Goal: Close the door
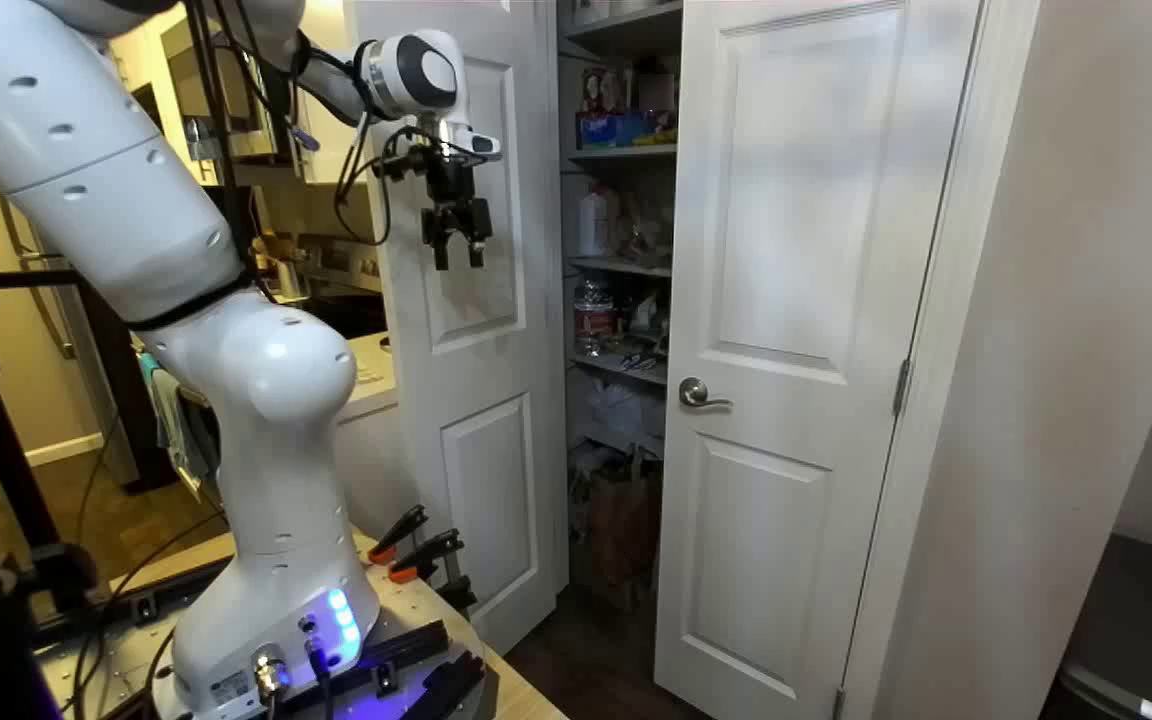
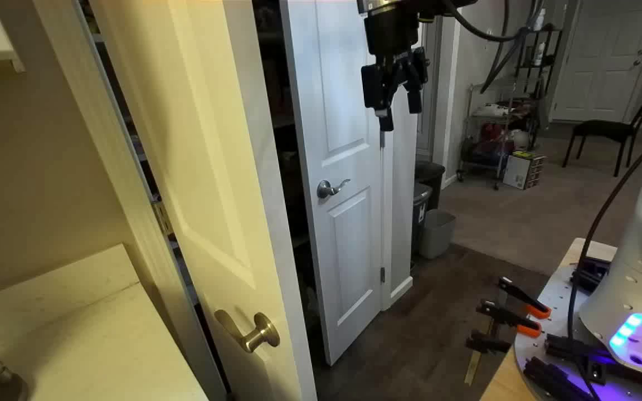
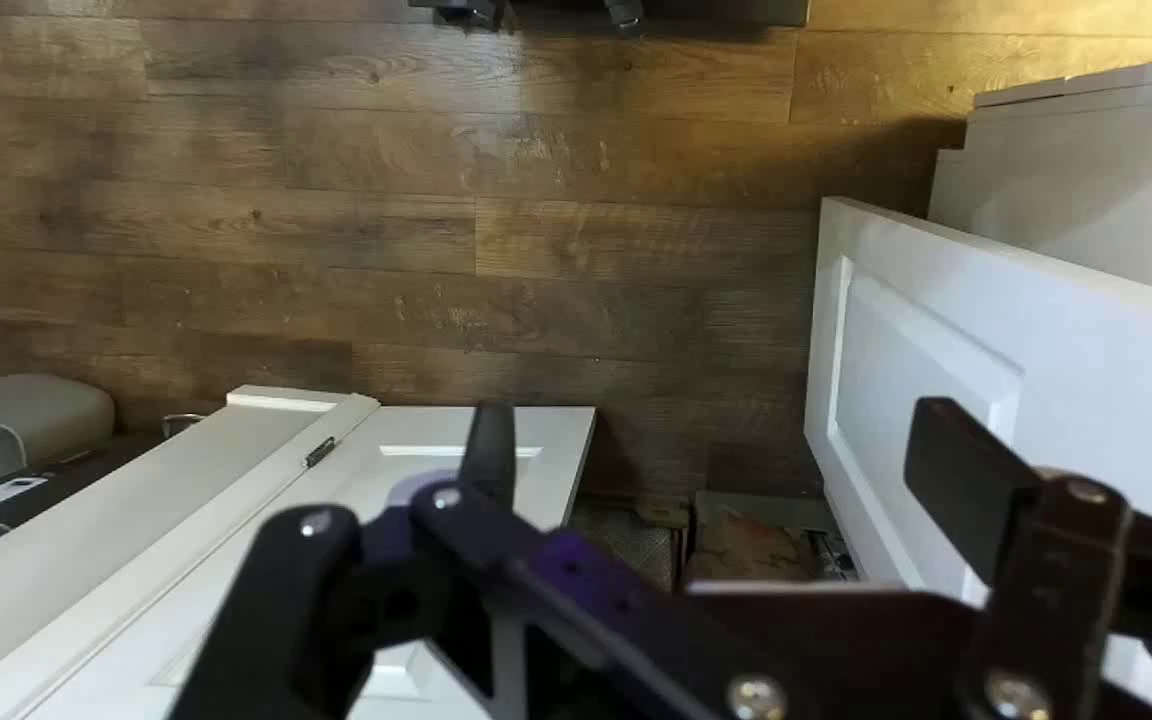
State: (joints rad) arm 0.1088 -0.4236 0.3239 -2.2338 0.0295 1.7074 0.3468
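The door (image 1: 486, 480) is a white panelled leaf, swung open behind the arm in an exterior view. Its other face (image 2: 204, 184) looks yellowish in an exterior view, with a silver lever handle (image 2: 257, 334) near its right edge. It stands at the right of the wrist view (image 3: 901, 370). My gripper (image 1: 460, 262) is open and empty, pointing down, on the door's pantry-facing side. It also shows in an exterior view (image 2: 402, 120) and in the wrist view (image 3: 721, 430). I see no contact with the door. The handle is hidden in the wrist view.
The matching leaf (image 1: 786, 300) stands partly open, with a lever (image 1: 701, 394) at its left edge. Pantry shelves (image 1: 626, 153) with goods show between the leaves. Clamps (image 1: 426, 555) jut from the robot's table. A counter (image 2: 76, 328) and a grey bin (image 2: 438, 233) stand nearby.
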